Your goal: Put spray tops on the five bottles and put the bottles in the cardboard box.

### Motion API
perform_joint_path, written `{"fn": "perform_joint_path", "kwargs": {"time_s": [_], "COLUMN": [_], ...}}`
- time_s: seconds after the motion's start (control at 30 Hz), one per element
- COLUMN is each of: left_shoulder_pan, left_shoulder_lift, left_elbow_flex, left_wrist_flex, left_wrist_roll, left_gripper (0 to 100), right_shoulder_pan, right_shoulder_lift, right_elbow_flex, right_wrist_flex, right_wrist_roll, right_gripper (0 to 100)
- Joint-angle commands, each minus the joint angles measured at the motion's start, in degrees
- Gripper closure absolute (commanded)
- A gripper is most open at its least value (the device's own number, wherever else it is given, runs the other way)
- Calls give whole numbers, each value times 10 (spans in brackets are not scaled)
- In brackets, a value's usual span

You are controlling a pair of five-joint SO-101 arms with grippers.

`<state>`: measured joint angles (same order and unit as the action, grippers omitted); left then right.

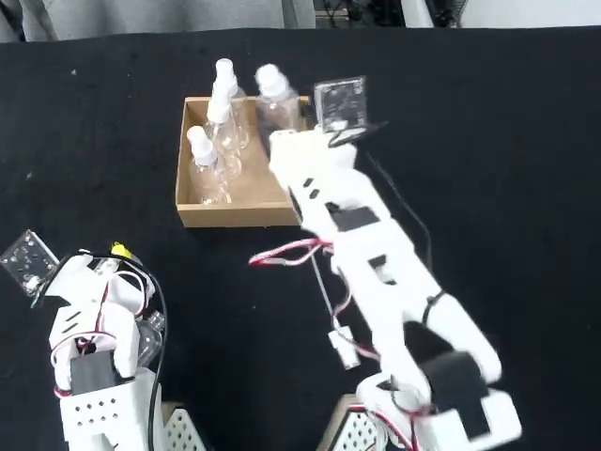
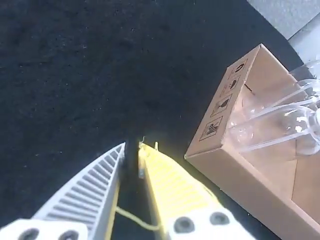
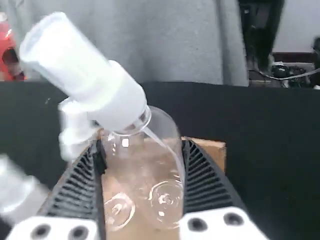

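The step in hand looks like boxing a capped bottle: the right gripper [image 3: 141, 150] is clamped on the clear body of a spray bottle [image 3: 150, 185], its white spray top [image 3: 85, 75] on and tilted, at the far right corner of the cardboard box [image 1: 235, 218], where three capped bottles [image 1: 214, 141] already sit. Next it wants lowering into the free space beside them, then a gentle release. The left gripper [image 2: 132, 147] rests near the box's outer wall, almost closed, with nothing between its fingers
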<state>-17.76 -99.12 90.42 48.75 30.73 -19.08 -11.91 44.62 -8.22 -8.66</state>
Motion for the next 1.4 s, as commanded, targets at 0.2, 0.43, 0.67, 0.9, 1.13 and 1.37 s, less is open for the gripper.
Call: {"fn": "perform_joint_path", "kwargs": {"time_s": [0.2, 0.43, 0.67, 0.9, 1.13, 1.37], "left_shoulder_pan": [-9, -25, -25, -25, -25, -25], "left_shoulder_lift": [-9, -9, -9, -9, -9, -9], "left_elbow_flex": [-8, -8, -8, -8, -8, -8], "left_wrist_flex": [-13, -14, -14, -14, -14, -14], "left_wrist_roll": [-7, -7, -7, -7, -7, -7], "left_gripper": [967, 967, 967, 966, 965, 965], "right_shoulder_pan": [42, 42, 42, 43, 43, 43], "right_shoulder_lift": [133, 223, 292, 343, 354, 355], "right_elbow_flex": [-143, -212, -260, -260, -237, -235], "right_wrist_flex": [-34, -34, -34, -123, -156, -152], "right_wrist_roll": [-25, -24, -24, -20, -20, -20], "right_gripper": [982, 982, 983, 983, 982, 982]}}
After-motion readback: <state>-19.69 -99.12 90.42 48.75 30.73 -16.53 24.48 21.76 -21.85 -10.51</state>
